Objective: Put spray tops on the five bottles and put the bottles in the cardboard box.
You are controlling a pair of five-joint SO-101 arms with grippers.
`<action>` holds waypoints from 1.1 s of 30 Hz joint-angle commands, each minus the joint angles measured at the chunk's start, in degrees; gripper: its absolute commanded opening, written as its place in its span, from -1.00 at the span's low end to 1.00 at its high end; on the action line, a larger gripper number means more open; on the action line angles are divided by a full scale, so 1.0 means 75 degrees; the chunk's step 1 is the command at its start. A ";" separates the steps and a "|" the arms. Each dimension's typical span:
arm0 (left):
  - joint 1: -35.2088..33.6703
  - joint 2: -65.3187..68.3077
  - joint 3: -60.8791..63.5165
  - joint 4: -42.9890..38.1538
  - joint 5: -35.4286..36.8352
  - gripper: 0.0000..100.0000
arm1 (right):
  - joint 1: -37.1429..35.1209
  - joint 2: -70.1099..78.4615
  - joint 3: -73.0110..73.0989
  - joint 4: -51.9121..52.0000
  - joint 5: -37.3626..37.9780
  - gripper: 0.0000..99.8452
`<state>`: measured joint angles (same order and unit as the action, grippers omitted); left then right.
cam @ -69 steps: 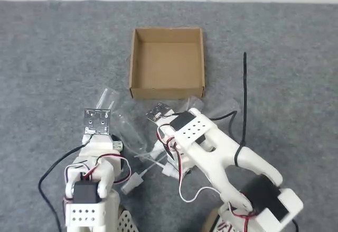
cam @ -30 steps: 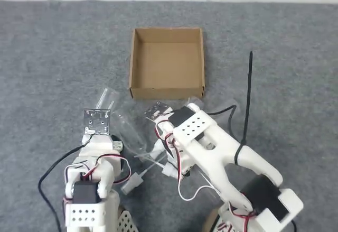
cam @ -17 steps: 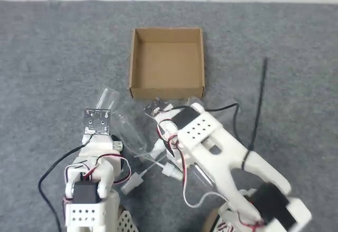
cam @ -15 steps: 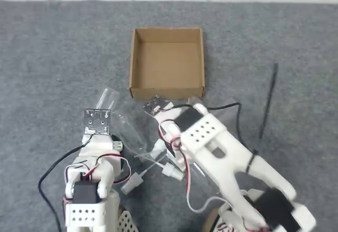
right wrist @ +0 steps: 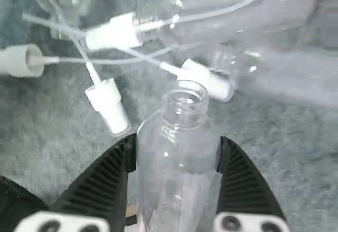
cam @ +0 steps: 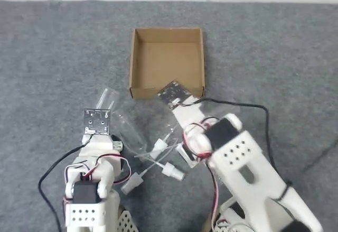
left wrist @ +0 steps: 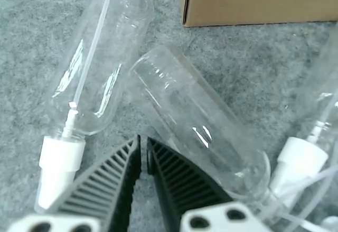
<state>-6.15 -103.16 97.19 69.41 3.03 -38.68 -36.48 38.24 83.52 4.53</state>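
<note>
1. A clear, open-necked bottle [right wrist: 179, 121] is pinched between the fingers of the right gripper [right wrist: 177, 155], close to loose spray tops [right wrist: 108, 105] lying on the grey bench [cam: 53, 57].
2. The left gripper [left wrist: 142, 155] is held with its fingers pressed together on nothing, near a capped bottle [left wrist: 95, 68] and a second bottle [left wrist: 195, 116].
3. The cardboard box [cam: 133, 63] is set just beyond the cluster of bottles.

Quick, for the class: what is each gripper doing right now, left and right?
Left gripper: jaws closed, holding nothing.
Right gripper: jaws closed on an open-necked bottle.
</note>
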 commanded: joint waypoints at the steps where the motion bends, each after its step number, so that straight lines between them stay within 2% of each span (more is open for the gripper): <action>1: 0.0000 -0.0176 -0.0088 0.0035 -0.0059 -0.98 | 0.0158 -0.0920 -0.0035 -0.0018 0.0105 -0.79; 11: 0.0000 -0.0176 -0.0088 0.0035 -0.0059 -0.98 | 0.0158 -0.1483 -0.0070 -0.0076 0.0059 -0.79; 33: 0.0000 -0.0176 -0.0088 0.0035 -0.0059 -0.98 | 0.0158 -0.3276 -0.0047 -0.1284 0.0105 -0.79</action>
<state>-6.15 -103.16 97.19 69.41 3.03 -38.24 -56.62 38.33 76.31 4.53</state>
